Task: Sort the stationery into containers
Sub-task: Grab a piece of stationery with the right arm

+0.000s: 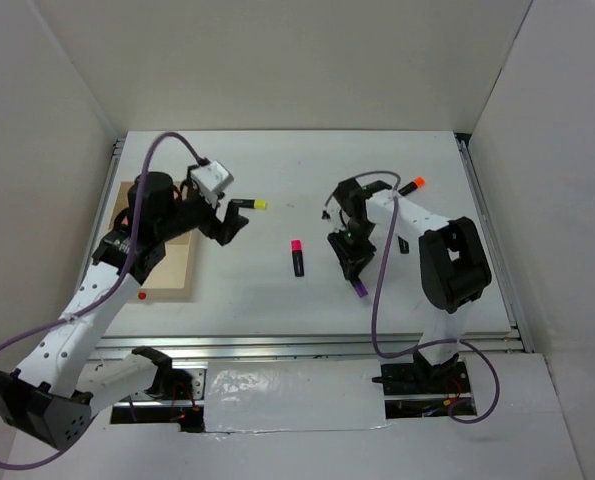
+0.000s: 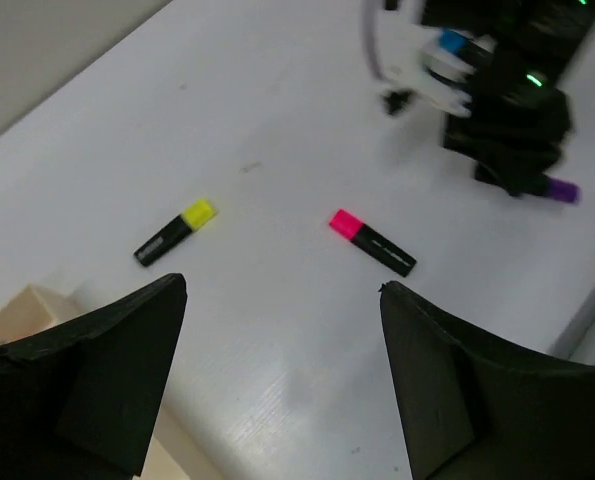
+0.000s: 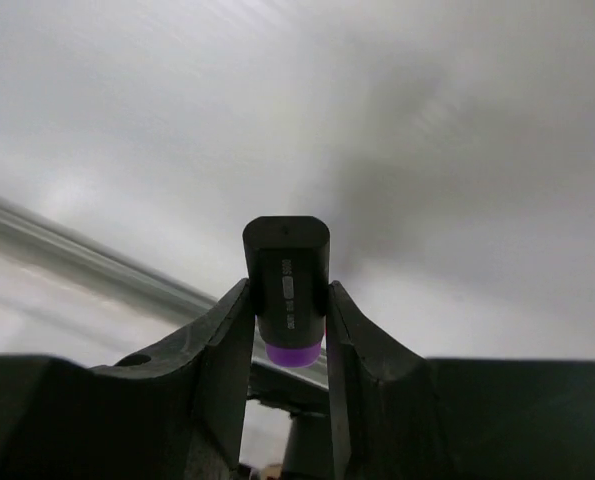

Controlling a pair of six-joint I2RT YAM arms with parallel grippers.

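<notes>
Right wrist view: the purple marker [image 3: 286,270] sits between the two fingers of the right gripper [image 3: 287,300]. The jaws press on its black body from both sides, the flat black end is toward the camera and the purple cap points away. In the top view this marker [image 1: 360,289] is at the tip of the right gripper [image 1: 355,262], near the front edge of the table [image 1: 307,170], cap outward. Whether it touches the surface, I cannot tell.

The pink marker [image 1: 298,257] lies free at approx. the middle of the table, between the two arms, pink cap to the far side. The yellow marker [image 1: 249,205] lies more to the left and further back, just beside the left gripper [image 1: 232,222], not touching it as far as I can see. The orange marker [image 1: 410,187] is at the far right, partly behind the right arm.

In the left wrist view the left gripper [image 2: 282,288] has its jaws spread wide w/ nothing between them. Beyond them lie the yellow marker [image 2: 175,231] and the pink marker [image 2: 371,241], well apart.

The tray [image 1: 172,270] is at the left side, mostly hidden under the left arm, so its compartments are not visible. A red dot [image 1: 142,295] is at its near edge. One corner of the tray [image 2: 17,305] shows in the left wrist view.
</notes>
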